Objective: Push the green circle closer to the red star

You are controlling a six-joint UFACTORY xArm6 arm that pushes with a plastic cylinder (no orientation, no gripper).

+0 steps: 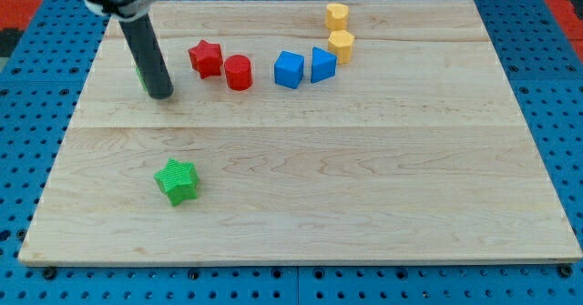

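Camera view: a wooden worktop (pixel 383 159) holding eight blocks. There is no gripper, only a dark rod. My tip (pixel 161 95) rests near the view's top left, and the green circle (pixel 138 76) shows only as a sliver behind the rod. The red star (pixel 206 57) sits near, to the right.

A good push likely starts from the circle's left side and runs straight right.

Counted:
- One red star and one red cylinder (pixel 239 72)
- Two blue blocks, a cube (pixel 289 69) and a triangle (pixel 322 65)
- Two yellow blocks (pixel 337 15) (pixel 341 44)
- One green star (pixel 176 179)

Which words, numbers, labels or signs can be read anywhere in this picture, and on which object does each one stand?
None: no text, number, brand or sign can be read in this view.
The pale wooden board, the blue perforated base and the coloured blocks, such as the red star-shaped block and the green star-shaped block, bear no markings.
The straight dark rod is plain too.
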